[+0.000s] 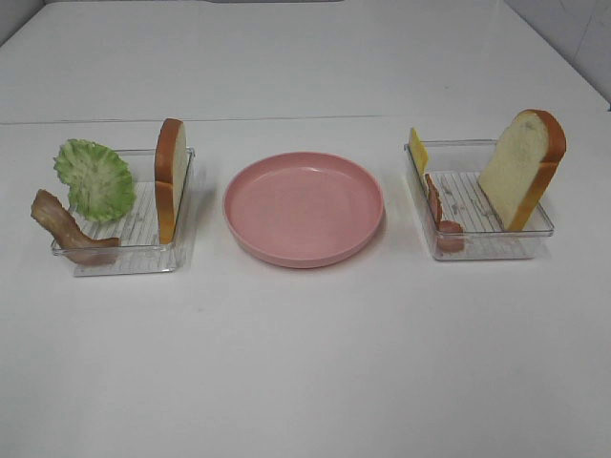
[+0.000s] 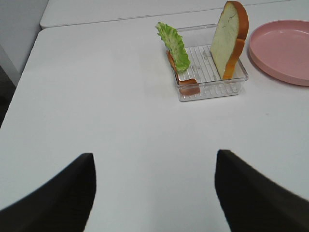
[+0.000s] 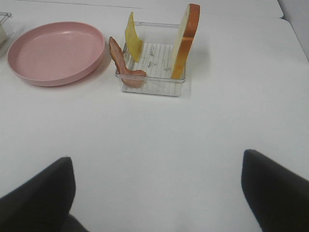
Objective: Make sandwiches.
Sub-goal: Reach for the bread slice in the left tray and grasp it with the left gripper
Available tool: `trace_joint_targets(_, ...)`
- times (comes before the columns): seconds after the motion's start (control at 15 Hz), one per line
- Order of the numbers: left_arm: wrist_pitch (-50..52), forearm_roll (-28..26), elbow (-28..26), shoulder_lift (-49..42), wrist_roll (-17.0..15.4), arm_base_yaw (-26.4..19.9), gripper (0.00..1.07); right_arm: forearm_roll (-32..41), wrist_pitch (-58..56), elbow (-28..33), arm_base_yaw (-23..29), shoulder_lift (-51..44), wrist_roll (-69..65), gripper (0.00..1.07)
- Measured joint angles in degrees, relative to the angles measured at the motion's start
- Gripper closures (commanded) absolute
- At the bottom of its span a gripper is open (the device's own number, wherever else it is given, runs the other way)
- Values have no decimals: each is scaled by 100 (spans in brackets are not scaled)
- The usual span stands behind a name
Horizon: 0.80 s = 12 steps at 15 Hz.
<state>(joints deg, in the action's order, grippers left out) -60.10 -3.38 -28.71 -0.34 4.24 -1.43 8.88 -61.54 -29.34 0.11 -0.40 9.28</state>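
No sandwich is stacked; the parts stand in two clear trays. The left tray (image 1: 124, 265) holds an upright bread slice (image 1: 170, 176), a lettuce leaf (image 1: 95, 176) and a bacon strip (image 1: 67, 227). The right tray (image 1: 487, 250) holds a leaning bread slice (image 1: 522, 167), yellow cheese (image 1: 418, 150) and bacon (image 1: 437, 208). My left gripper (image 2: 154, 193) is open and empty, well short of the lettuce (image 2: 174, 46). My right gripper (image 3: 157, 193) is open and empty, well short of the bacon (image 3: 118, 58). Neither gripper shows in the exterior view.
A round pink plate (image 1: 304, 206) with nothing on it sits between the trays on the white table. A seam in the tabletop (image 1: 286, 119) runs behind the trays. The table's left edge (image 2: 29, 63) shows in the left wrist view.
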Motion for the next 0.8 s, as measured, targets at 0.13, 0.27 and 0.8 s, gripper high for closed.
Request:
trace_joint_targets(0.13, 0, 0, 0, 0, 0, 0, 39, 0, 0, 0, 0, 0, 0, 20)
trace_joint_targets(0.27, 0, 0, 0, 0, 0, 0, 39, 0, 0, 0, 0, 0, 0, 20)
trace_joint_targets(0.8, 0, 0, 0, 0, 0, 0, 39, 0, 0, 0, 0, 0, 0, 20)
